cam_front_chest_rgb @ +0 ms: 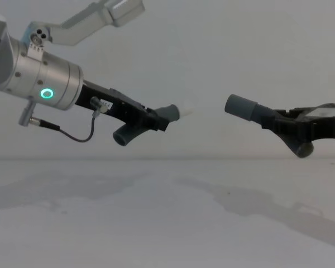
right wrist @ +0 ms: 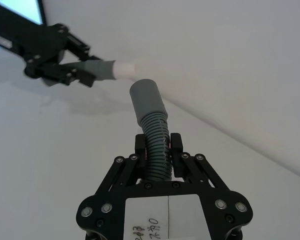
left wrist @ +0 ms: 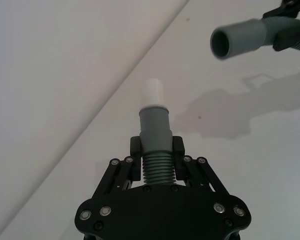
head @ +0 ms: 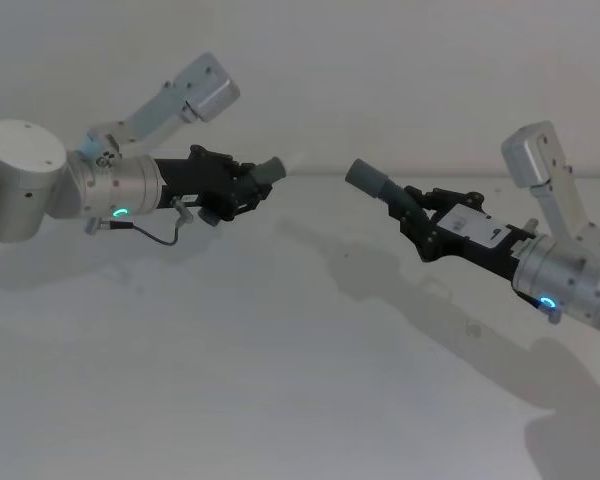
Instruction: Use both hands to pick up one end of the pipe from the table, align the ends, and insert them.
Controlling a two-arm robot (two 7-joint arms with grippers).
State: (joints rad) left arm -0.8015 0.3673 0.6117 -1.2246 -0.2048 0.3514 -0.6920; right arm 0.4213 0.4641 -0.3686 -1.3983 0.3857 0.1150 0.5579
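Observation:
Both pieces of the pipe are held up in the air above the white table. My left gripper is shut on the ribbed neck of the piece that has the narrow whitish tip. My right gripper is shut on the ribbed neck of the other piece, whose wide grey socket opens toward the left. The two ends face each other with a gap between them. From the side, the tip and the socket sit at nearly the same height.
A pale wall rises behind the table's far edge. A bright screen shows beyond my left arm in the right wrist view. The shadows of both arms fall on the table surface below them.

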